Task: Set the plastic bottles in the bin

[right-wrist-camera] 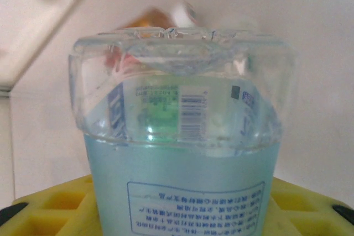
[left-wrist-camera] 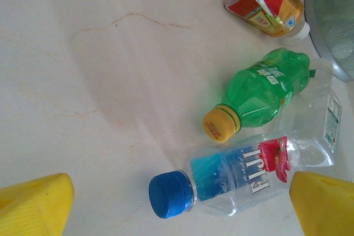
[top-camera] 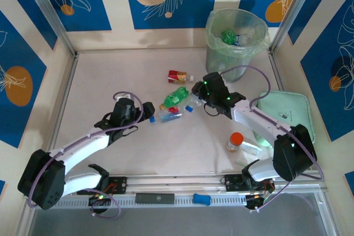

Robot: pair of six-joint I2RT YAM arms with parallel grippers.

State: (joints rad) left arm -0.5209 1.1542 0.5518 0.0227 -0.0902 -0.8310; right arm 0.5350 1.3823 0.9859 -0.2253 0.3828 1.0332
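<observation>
From above, we see the bin [top-camera: 218, 59] standing at the far right of the table [top-camera: 110, 81], a green bottle already inside it. The red-and-gold bottle [top-camera: 180, 75], the green bottle [top-camera: 175, 96] and the blue-capped bottle [top-camera: 168, 114] lie close together mid-table. The left gripper [top-camera: 145, 111] is just beside the blue cap. The right gripper [top-camera: 197, 99] is at the cluster's right side with the clear bottle [top-camera: 191, 105].

Through the left wrist camera, we find the left gripper [left-wrist-camera: 182, 194] spread wide. The blue-capped bottle [left-wrist-camera: 238, 175] lies on the table between its fingers [left-wrist-camera: 33, 205], touching neither. The green bottle [left-wrist-camera: 260, 95] lies just beyond, and the red-and-gold bottle [left-wrist-camera: 265, 1] farther off.

Through the right wrist camera, we see the right gripper [right-wrist-camera: 177, 216] clamped on the clear bottle [right-wrist-camera: 180, 136].
</observation>
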